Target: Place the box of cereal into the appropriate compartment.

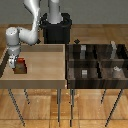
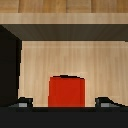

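The box of cereal (image 1: 20, 67) is a small red box lying near the exterior view's left end of the light wooden tray (image 1: 40, 75). My gripper (image 1: 14, 61) hangs low over that end, right by the box. In the wrist view the red box (image 2: 65, 91) lies on the pale wood between my two dark fingertips (image 2: 22, 104), with a gap on each side. The gripper (image 2: 64, 104) is open and holds nothing.
A dark compartment bin (image 1: 97, 62) with several sections stands to the exterior view's right of the tray. Small grey-white items (image 1: 84, 73) sit in some sections. The tray's raised walls (image 2: 10, 65) surround the box. The robot base (image 1: 55, 27) stands behind.
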Robot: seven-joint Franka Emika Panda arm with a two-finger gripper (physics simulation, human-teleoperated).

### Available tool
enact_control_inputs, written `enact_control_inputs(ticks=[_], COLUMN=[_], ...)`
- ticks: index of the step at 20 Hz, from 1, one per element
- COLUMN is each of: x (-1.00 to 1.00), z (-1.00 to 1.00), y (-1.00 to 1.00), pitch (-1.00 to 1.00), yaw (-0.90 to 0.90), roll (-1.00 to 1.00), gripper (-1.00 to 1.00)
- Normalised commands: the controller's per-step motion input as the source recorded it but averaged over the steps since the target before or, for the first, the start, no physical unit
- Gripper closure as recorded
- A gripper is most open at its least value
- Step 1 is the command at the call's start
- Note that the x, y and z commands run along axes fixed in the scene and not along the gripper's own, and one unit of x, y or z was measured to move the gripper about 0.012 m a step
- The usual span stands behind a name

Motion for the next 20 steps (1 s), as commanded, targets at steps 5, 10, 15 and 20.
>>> enact_control_inputs(ticks=[5, 10, 15, 20], x=[0.0, 0.0, 0.0, 0.0], z=[0.0, 0.0, 0.4, 1.0], y=[0.0, 0.0, 0.0, 0.0], pitch=[0.0, 0.0, 0.0, 0.0], yaw=[0.0, 0.0, 0.0, 0.0], roll=[0.0, 0.0, 0.0, 0.0], gripper=[1.0, 1.0, 1.0, 1.0])
